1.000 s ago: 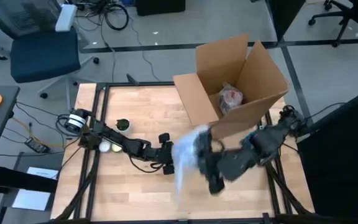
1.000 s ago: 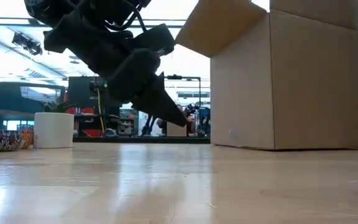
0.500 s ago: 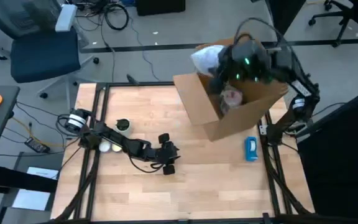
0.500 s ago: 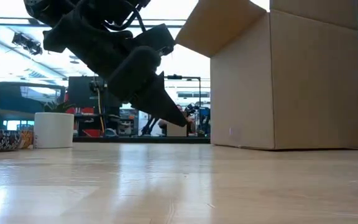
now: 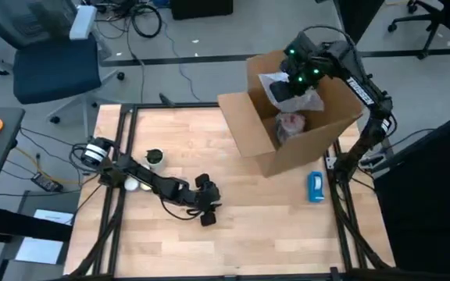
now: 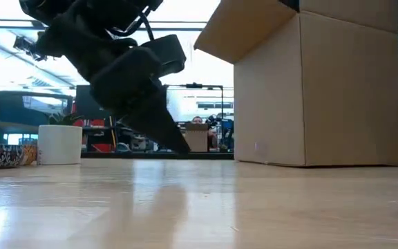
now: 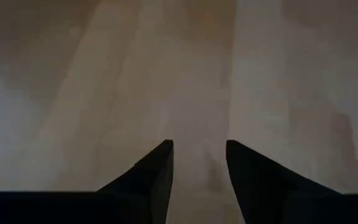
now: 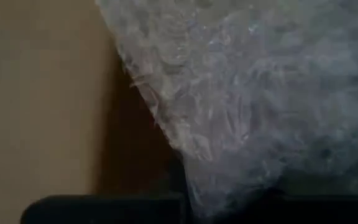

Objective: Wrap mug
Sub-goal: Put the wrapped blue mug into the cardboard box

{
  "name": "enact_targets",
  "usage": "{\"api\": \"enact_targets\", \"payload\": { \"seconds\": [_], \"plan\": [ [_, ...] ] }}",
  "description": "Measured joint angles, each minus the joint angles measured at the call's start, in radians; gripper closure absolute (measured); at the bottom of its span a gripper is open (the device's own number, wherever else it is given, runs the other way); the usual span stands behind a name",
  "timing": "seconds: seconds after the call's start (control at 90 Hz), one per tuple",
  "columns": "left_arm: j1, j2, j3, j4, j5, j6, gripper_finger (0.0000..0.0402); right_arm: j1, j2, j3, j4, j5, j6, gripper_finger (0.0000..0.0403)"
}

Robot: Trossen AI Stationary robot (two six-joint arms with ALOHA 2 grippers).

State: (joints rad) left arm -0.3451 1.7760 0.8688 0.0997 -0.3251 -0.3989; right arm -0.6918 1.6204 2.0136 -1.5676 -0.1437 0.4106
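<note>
Lowered since the earlier frame, the right gripper (image 5: 291, 84) is holding a bubble-wrapped bundle (image 5: 281, 83) inside the cardboard box (image 5: 287, 140), upper right, jaws seemingly clamped on it; the left gripper (image 7: 199, 163) is hovering over the worktop (image 5: 248, 234), jaws apart.

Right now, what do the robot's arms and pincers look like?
Both arms are dark, almost black, and made of chunky jointed links. The left arm has a pale silvery ring near its base and thin black cables trailing beside it. Its left pincer ends in two dark, pointed, wedge-shaped fingers. The right arm looks just as thick, with a black cable looping over it and small green lights glowing near the right pincer.
</note>
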Motion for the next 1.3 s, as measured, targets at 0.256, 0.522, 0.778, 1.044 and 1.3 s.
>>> {"api": "enact_targets", "payload": {
  "seconds": [0.256, 0.522, 0.778, 1.044, 1.3],
  "plan": [
    [-0.037, 0.010, 0.000, -0.006, -0.002, -0.030, 0.0271, 0.001, -0.002, -0.309, 0.007, 0.043, -0.086, 0.0402],
    [-0.058, 0.066, 0.001, 0.007, -0.007, -0.080, 0.0271, 0.021, -0.011, -0.630, 0.017, 0.143, -0.126, 0.0402],
    [-0.057, 0.080, 0.002, 0.036, -0.005, -0.075, 0.0271, 0.094, -0.027, -0.732, 0.043, 0.202, -0.088, 0.0403],
    [-0.057, 0.084, 0.000, 0.068, 0.003, -0.049, 0.0271, 0.170, -0.110, -0.726, 0.088, 0.152, -0.042, 0.0403],
    [-0.054, 0.084, 0.000, 0.082, 0.006, -0.004, 0.0271, 0.256, -0.194, -0.726, 0.150, 0.078, 0.012, 0.0403]
  ]
}}
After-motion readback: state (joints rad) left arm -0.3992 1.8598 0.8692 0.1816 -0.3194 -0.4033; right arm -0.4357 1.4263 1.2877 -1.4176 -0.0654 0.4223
